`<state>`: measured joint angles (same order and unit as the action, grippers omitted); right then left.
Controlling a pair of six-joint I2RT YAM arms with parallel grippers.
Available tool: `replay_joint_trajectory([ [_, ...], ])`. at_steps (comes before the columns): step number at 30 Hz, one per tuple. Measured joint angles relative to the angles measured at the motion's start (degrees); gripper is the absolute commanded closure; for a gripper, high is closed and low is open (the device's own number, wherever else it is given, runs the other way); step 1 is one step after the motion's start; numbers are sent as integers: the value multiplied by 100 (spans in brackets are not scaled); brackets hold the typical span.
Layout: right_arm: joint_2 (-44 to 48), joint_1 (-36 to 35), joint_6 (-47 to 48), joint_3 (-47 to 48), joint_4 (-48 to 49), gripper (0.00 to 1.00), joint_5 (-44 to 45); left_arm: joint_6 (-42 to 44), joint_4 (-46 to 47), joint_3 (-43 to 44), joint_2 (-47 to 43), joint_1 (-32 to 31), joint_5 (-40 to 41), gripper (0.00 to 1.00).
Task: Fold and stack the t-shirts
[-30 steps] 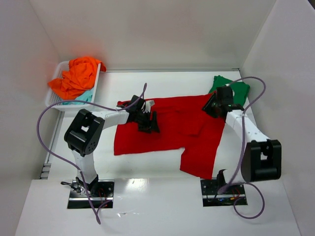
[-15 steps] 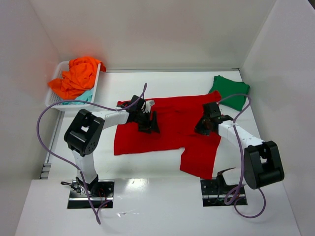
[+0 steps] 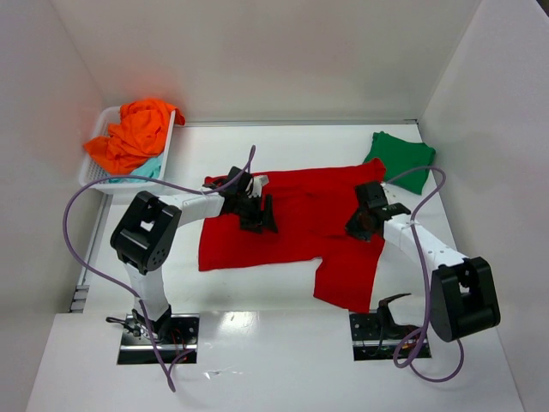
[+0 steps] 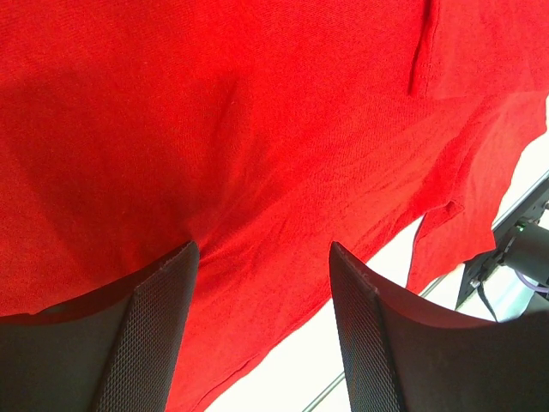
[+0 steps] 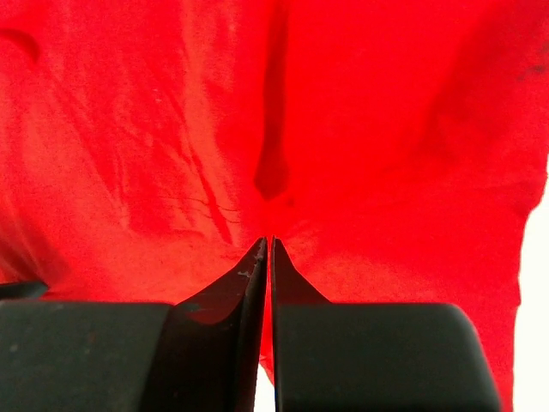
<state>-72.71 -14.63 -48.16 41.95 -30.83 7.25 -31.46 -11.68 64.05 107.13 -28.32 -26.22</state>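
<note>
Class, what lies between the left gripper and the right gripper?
Only the red t-shirt, lying on the table; the overhead view shows its cloth spanning from left gripper to right gripper.

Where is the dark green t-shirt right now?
In the top view, the green t-shirt lies at the far right of the table, just beyond the far right corner of the red t-shirt.

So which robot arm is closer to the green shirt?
Right. The right tool rests on the red shirt, a short way from the green shirt. The left tool is over the red shirt's middle, much farther to the left.
</note>
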Motion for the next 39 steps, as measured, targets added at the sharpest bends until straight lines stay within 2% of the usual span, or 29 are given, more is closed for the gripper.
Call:
replay_joint_trajectory([
  [6,-13,-2,-107,-59,-85,84,74,0,-4,0,-2,0,2,29],
  [10,-42,-2,-249,-313,-35,72,4,0,2,-13,-7,0,2,29],
  [27,-90,-2,-389,-494,511,66,-212,2,24,-35,-15,0,-11,29],
  [39,-557,-2,-323,-472,782,61,-188,20,46,-46,-13,0,-55,29],
])
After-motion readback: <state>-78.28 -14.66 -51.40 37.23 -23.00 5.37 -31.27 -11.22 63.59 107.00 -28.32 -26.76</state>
